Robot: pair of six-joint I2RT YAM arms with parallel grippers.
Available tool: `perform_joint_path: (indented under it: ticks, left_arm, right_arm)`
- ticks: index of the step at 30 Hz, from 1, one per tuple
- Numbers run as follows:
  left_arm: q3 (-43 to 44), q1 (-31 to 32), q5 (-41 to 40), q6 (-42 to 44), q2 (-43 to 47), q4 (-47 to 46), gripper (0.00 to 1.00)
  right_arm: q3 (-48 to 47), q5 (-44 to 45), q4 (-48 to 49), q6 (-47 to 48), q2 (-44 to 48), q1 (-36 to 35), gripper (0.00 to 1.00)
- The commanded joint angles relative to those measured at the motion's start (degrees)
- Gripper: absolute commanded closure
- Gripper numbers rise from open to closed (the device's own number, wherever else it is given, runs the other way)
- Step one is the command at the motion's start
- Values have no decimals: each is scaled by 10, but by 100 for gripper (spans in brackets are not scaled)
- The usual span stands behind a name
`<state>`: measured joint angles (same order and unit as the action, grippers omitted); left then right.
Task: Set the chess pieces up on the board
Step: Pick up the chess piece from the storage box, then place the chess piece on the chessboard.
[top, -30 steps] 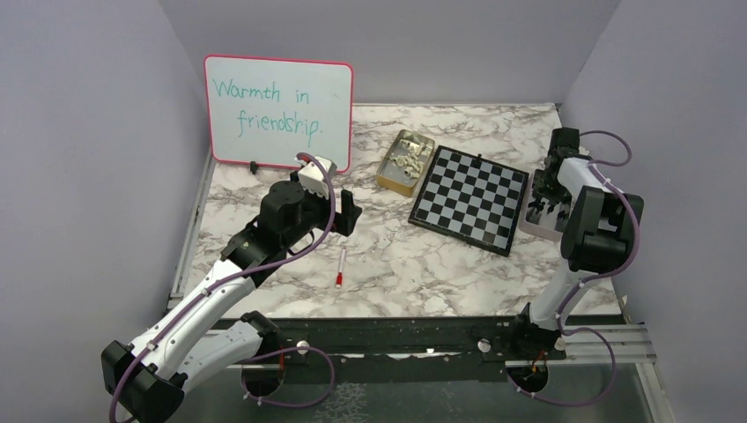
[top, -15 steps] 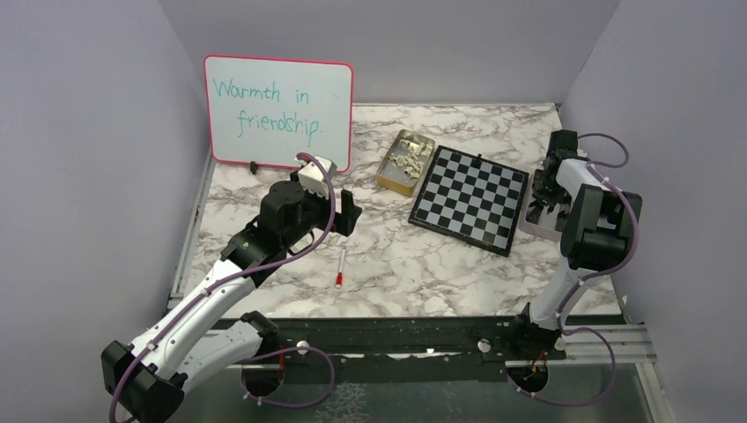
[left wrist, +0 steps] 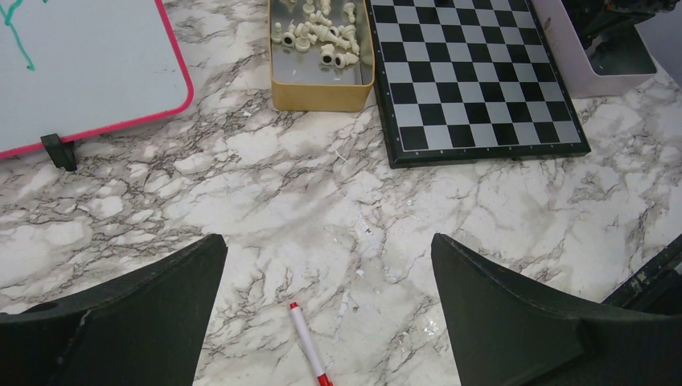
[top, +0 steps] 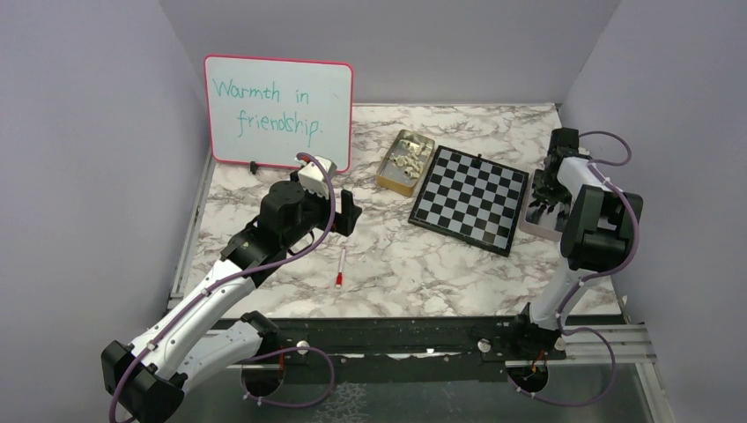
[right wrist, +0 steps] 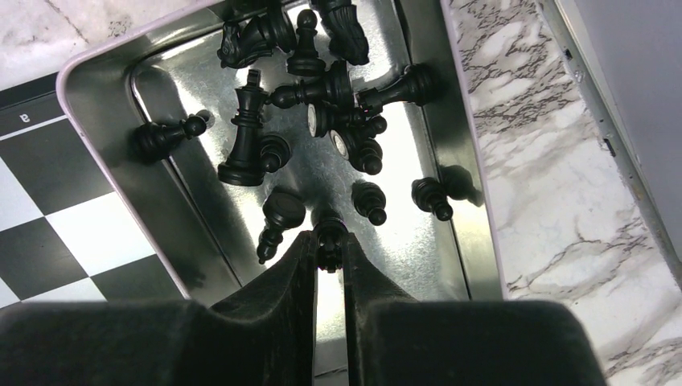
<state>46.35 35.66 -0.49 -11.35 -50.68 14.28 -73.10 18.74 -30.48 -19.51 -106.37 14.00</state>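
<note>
Pinching one black pawn [right wrist: 328, 227] with my right pincer [right wrist: 328, 241], lower middle of frame, at the tin [right wrist: 462, 161]'s sparser end to spare its neighbours; left pincer [left wrist: 327, 241] wide open, idle.

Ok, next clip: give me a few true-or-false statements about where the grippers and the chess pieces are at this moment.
1. The left gripper is open above the marble table, holding nothing. True.
2. The cream pieces stand in rows on the board. False: they lie jumbled in the gold tin beside the board.
3. The right gripper pinches a black piece inside the silver tin. True.
4. The pen lies on the board. False: it lies on the table below the left gripper.
</note>
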Motion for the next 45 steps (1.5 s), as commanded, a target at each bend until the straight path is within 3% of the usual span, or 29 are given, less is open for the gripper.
perform_joint_path:
  ticks: [1,17,34,45]
  left_arm:
    - [-4,2,4,0,5,-8,1]
    - [-4,2,4,-2,3,-11,1]
    - [-5,3,4,-1,13,-11,1]
    - [-5,3,4,0,12,-11,1]
  right_arm:
    - [-33,28,-31,-3,34,4,83]
    - [-95,-85,-33,25,76,-6,84]
    - [-213,-103,-82,24,-35,-79,84]
    - [-256,-93,-95,17,-110,-80,83]
